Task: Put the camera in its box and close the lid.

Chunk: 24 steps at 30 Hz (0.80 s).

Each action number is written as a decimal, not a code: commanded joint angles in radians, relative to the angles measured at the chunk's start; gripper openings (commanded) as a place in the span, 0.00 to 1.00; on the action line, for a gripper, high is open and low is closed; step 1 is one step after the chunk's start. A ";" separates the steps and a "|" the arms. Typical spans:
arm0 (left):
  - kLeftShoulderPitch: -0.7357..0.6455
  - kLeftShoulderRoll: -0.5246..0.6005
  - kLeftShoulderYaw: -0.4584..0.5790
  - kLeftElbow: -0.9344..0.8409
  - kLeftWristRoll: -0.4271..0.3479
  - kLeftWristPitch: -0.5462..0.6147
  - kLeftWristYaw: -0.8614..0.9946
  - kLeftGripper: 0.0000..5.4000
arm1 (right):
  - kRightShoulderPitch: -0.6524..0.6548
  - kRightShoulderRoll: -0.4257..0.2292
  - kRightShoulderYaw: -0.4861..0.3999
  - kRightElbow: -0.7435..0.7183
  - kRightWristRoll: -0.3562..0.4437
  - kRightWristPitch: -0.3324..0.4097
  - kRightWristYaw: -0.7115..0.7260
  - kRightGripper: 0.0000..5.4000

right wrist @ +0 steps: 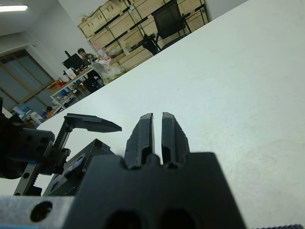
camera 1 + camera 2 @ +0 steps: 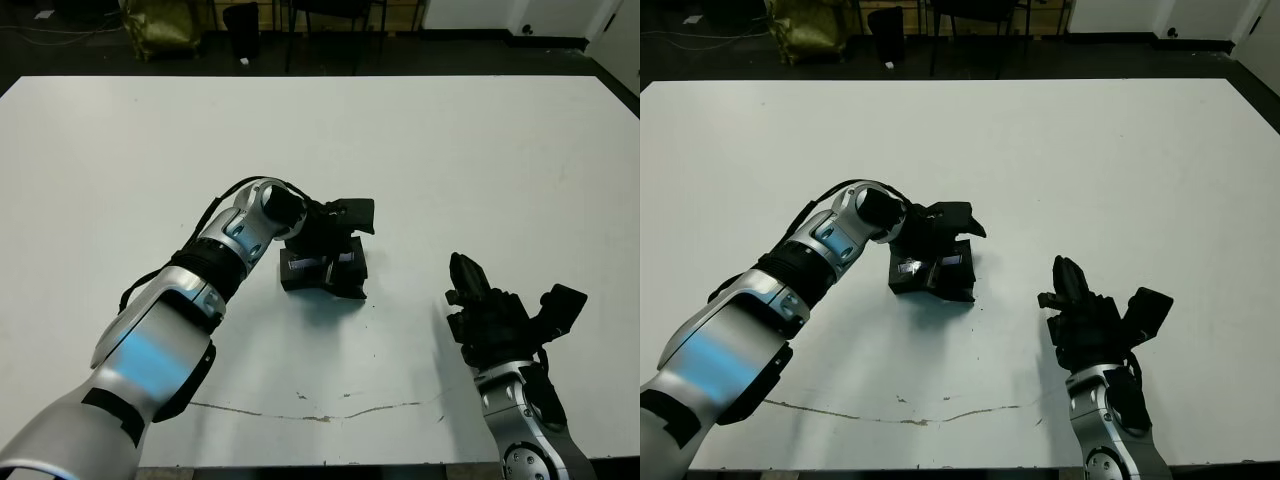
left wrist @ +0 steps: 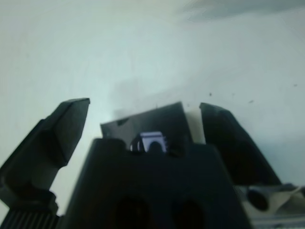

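Observation:
The black lid (image 3: 147, 121), with a glossy purplish panel, lies flat near the table's middle. It appears to sit on the box (image 2: 300, 283), whose dark side wall shows beneath it. The camera is hidden. My left gripper (image 2: 340, 240) hangs open just over the lid, one finger (image 3: 71, 124) on each side of it and neither touching. My right gripper (image 2: 465, 272) is shut on nothing. It stands apart to the right of the box, near the table's front, with its fingers (image 1: 147, 129) pressed together.
The white table (image 2: 480, 150) stretches bare around the box. A thin crack line (image 2: 320, 412) runs along its front. Chairs and a yellow bag (image 2: 160, 25) stand on the dark floor beyond the far edge. A person (image 1: 82, 53) sits far off at a desk.

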 commanded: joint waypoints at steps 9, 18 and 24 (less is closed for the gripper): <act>0.046 -0.027 0.083 0.030 -0.057 0.105 -0.028 1.00 | 0.000 -0.021 -0.016 0.010 0.004 0.024 -0.005 0.00; 0.138 -0.038 0.133 -0.008 -0.107 0.132 0.025 1.00 | 0.000 -0.022 -0.017 0.004 0.005 0.031 -0.012 0.00; 0.196 -0.062 0.180 0.012 -0.153 0.107 0.071 1.00 | 0.001 -0.025 -0.027 0.004 0.027 0.033 -0.004 0.00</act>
